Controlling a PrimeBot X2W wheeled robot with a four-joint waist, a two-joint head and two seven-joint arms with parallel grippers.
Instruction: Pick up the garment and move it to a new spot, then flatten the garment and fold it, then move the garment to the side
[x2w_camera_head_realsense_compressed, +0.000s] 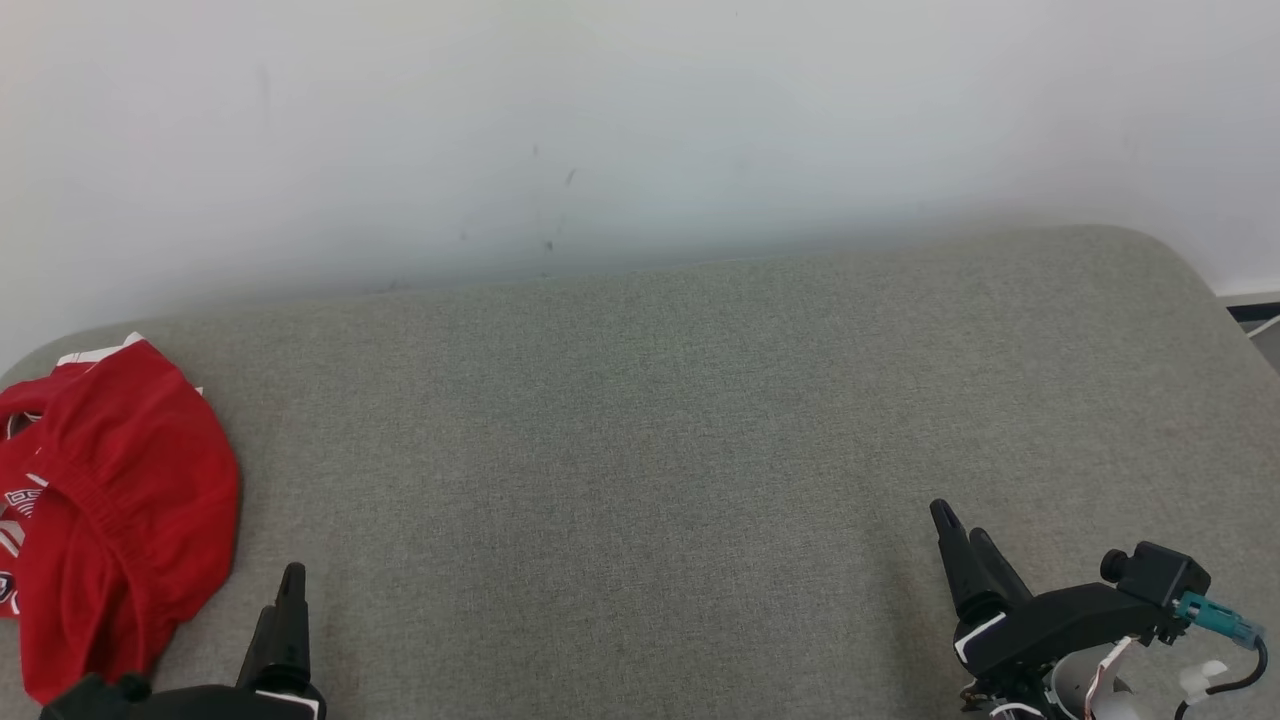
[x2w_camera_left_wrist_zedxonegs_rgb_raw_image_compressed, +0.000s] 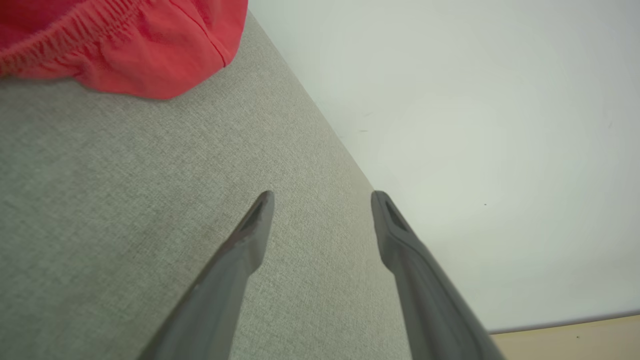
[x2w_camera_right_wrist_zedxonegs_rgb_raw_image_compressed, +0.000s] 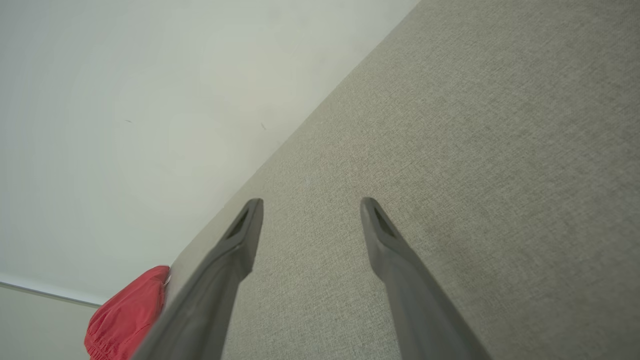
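Two long-fingered dark grippers idling over near edge: left gripper (x2w_camera_left_wrist_zedxonegs_rgb_raw_image_compressed: 322, 200) and right gripper (x2w_camera_head_realsense_compressed: 962, 530), both with jaws spread wide, gripping nothing. Red jersey garment (x2w_camera_head_realsense_compressed: 120, 500), white-trimmed with gathered elastic hem, lying in soft rounded heap at far left of grey woven padded surface (x2w_camera_head_realsense_compressed: 640, 450), just beside left gripper. Judging by rumpled shape, flattening and folding not yet done.

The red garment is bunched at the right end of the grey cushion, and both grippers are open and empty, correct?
Not quite. The head view shows the red garment bunched at the left end of the grey cushion. The left gripper and right gripper are indeed open and empty.
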